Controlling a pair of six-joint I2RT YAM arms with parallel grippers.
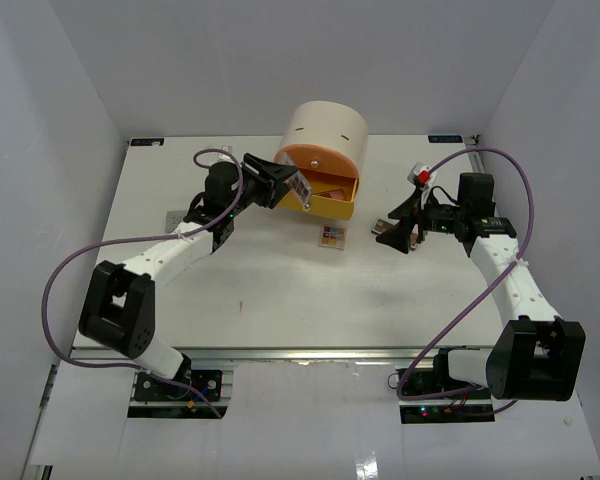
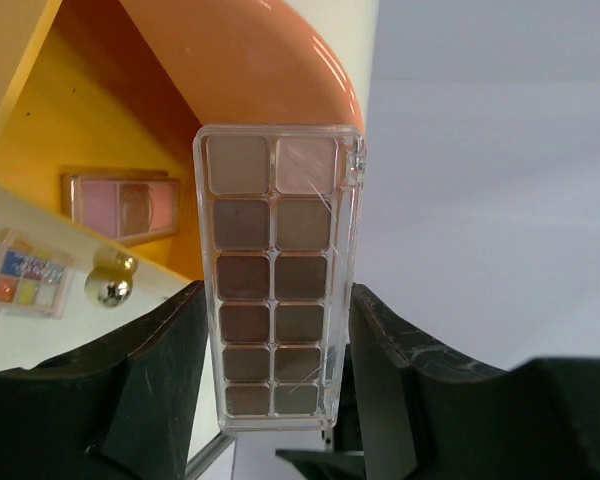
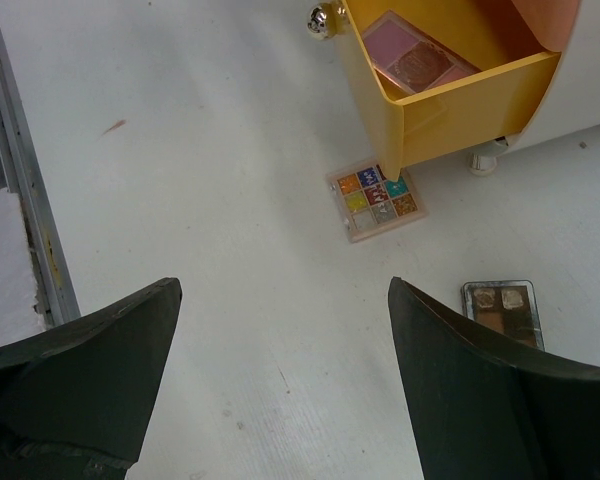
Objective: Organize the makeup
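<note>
A brown eyeshadow palette is clamped in the left gripper above the yellow drawer by the desk's far edge. One pink palette is stowed; a multicolour palette and a brown duo lie outside. The right gripper is held apart.

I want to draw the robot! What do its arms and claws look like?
The left arm and right arm are white tubes joined by chunky black blocks. A long purple cable loops along each. The left claw and right claw each have two wide black fingers. A small red-and-white part sits by the right wrist.
</note>
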